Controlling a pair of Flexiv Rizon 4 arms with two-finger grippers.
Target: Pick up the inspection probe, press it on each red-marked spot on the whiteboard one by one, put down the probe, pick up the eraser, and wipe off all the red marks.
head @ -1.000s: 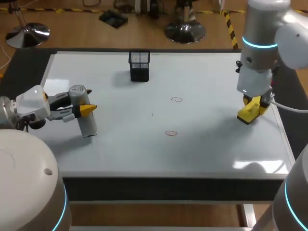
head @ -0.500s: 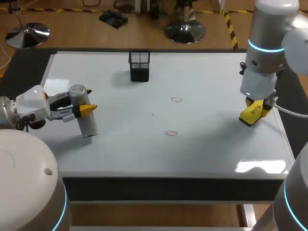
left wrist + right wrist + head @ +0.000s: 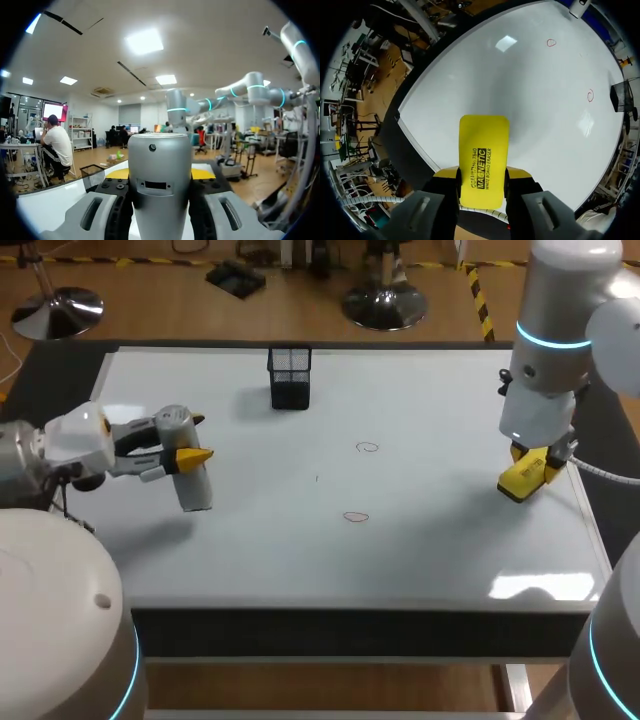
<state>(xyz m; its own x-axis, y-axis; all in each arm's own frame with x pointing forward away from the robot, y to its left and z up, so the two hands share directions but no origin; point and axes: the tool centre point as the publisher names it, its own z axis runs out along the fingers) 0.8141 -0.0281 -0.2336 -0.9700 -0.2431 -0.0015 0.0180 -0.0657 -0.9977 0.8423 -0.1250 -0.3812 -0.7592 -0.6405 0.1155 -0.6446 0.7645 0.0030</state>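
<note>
Inspection probe (image 3: 192, 485), a silver cylinder, pinched near its upper end by the left fingers (image 3: 193, 455) at the left of the frame. It hangs nearly upright, lower end down and apparently clear of the whiteboard (image 3: 420, 550), an attitude suited to pressing straight onto a spot. Both targets, the upper red mark (image 3: 367, 447) and the lower red mark (image 3: 356, 517), lie at mid-frame, well apart from the probe and unerased. The right fingers (image 3: 520, 174) clamp the yellow eraser (image 3: 518, 480) from both sides, low near the board's right edge; parked there, it probably waits for wiping while leaving the marks open to the probe. A black mesh pen holder (image 3: 290, 378) stands at upper middle.
</note>
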